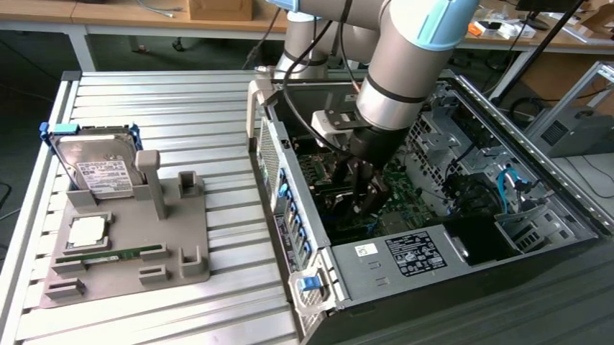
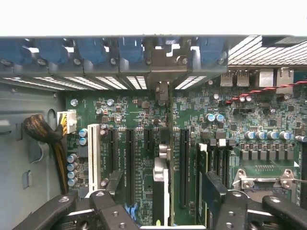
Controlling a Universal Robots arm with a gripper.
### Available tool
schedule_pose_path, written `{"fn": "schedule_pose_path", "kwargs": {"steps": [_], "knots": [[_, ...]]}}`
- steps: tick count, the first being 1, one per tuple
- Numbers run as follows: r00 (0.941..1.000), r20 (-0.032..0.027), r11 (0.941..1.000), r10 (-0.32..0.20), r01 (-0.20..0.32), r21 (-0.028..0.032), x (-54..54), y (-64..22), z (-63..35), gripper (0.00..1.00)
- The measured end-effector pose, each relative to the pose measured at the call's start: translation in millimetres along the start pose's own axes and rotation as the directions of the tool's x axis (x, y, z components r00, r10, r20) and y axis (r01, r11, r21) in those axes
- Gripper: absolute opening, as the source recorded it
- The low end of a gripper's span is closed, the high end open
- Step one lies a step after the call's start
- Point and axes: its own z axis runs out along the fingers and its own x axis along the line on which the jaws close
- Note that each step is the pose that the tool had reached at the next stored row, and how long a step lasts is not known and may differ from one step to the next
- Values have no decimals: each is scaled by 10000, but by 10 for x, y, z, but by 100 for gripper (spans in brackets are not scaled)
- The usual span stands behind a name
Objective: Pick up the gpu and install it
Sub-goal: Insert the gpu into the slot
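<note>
Down inside the open computer case (image 1: 537,237), gripper (image 2: 160,211) spread wide, clasping nothing. Directly between the fingers (image 2: 72,208), the gpu (image 2: 162,177) standing on edge in a motherboard (image 2: 249,134) slot, lower end cut off. From outside, card partly hidden behind the fingers.

slatted metal table (image 1: 172,100), grey fixture (image 1: 177,237), computer case (image 1: 537,237)

gpu (image 2: 162,191) edge-on, upright in motherboard slot
</note>
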Motion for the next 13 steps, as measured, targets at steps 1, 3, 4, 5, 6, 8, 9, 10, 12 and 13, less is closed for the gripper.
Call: {"fn": "schedule_pose_path", "kwargs": {"steps": [1, 3, 4, 5, 6, 8, 9, 10, 12, 13], "knots": [[10000, 0, 10000, 0, 0, 0, 0, 1, -39, 76], [10000, 0, 10000, 1, -1, 0, 1, 3, -86, 76], [10000, 0, 10000, 1, -1, 0, 1, 3, -121, 76], [10000, 0, 10000, 0, 0, 0, 2, 4, -145, 76], [10000, 0, 10000, 0, 0, 0, 2, 4, -161, 76], [10000, 1, 10000, 0, 0, 0, 2, 5, -202, 76], [10000, -1, 10000, -1, 1, -1, 2, 6, -222, 76], [10000, 0, 10000, -4, 4, 0, 3, 6, -237, 76], [10000, 1, 10000, -15, 15, 0, 3, 6, -262, 76], [10000, 0, 10000, -23, 23, 0, 2, 7, -276, 76]]}}
